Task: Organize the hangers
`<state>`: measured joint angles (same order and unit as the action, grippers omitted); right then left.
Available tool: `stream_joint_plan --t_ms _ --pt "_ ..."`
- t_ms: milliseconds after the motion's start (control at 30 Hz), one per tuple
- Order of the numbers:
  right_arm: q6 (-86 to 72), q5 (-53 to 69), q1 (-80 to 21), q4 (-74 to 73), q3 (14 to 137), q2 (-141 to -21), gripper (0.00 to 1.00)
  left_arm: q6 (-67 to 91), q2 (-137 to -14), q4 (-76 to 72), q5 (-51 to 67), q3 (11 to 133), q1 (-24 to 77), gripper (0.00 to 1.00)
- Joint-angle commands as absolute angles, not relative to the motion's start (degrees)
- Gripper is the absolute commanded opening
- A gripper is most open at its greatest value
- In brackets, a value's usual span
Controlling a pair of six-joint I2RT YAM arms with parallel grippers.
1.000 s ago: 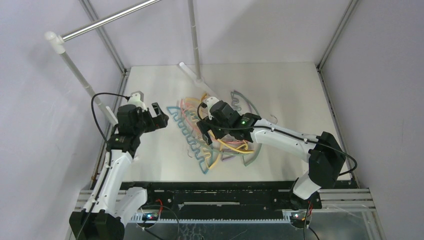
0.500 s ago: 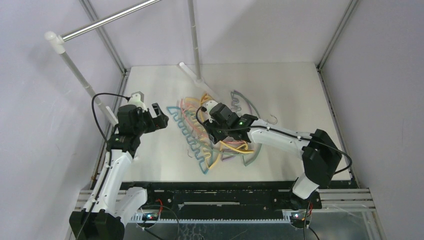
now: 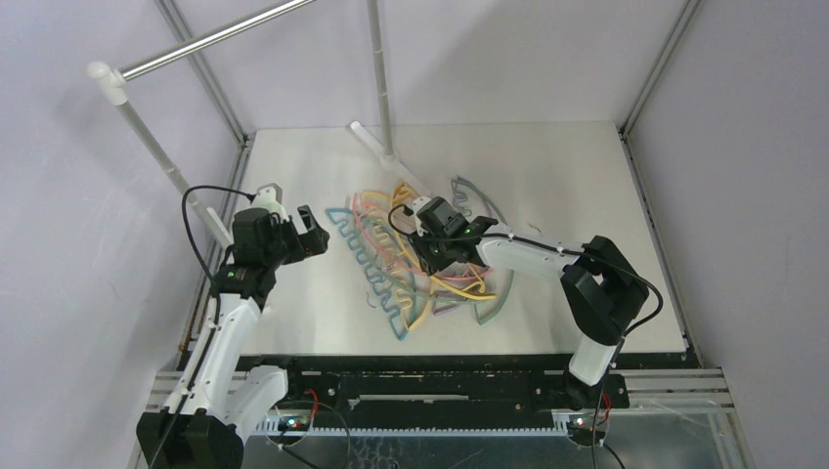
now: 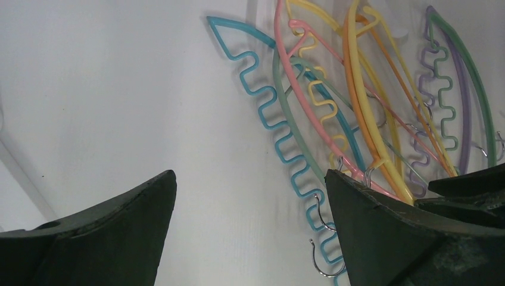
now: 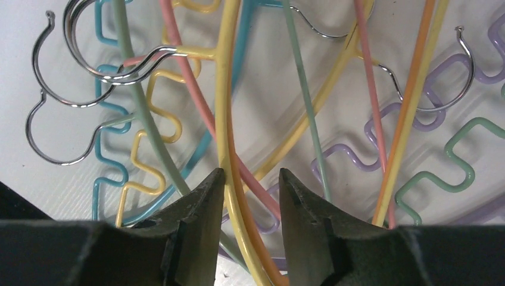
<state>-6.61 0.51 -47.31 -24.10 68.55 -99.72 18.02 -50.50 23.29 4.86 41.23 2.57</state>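
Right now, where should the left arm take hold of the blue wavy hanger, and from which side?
Best grip the blue wavy hanger at its pointed far corner, coming from the left with the open left gripper. That end lies on bare table at the pile's edge; elsewhere other hangers cross it.

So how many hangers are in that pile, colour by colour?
teal hanger: 1
pale green hanger: 1
green hanger: 1
pink hanger: 1
yellow hangers: 2
orange hanger: 1
purple hanger: 1
Total: 8; the tangle may hide more.
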Motion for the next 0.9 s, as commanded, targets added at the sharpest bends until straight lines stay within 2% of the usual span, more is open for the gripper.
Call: stream_joint_plan --t_ms 0,200,633,867 --pt "-5.63 2.67 -46.58 -21.12 68.81 -100.64 0.45 18.32 -48.81 21.95 4.06 39.8 2.72 0.99" --pt "-5.6 4.73 -47.16 -21.36 68.77 -101.87 0.39 18.25 -48.42 22.23 3.29 38.54 2.71 0.99" --pt "-4.65 3.91 -47.6 -24.06 69.72 -99.01 0.02 18.72 -47.13 22.29 2.07 37.62 2.71 0.99" --pt "-4.65 10.65 -45.82 -27.93 76.42 -93.72 0.0 18.83 -45.88 22.68 0.95 37.47 2.72 1.0"
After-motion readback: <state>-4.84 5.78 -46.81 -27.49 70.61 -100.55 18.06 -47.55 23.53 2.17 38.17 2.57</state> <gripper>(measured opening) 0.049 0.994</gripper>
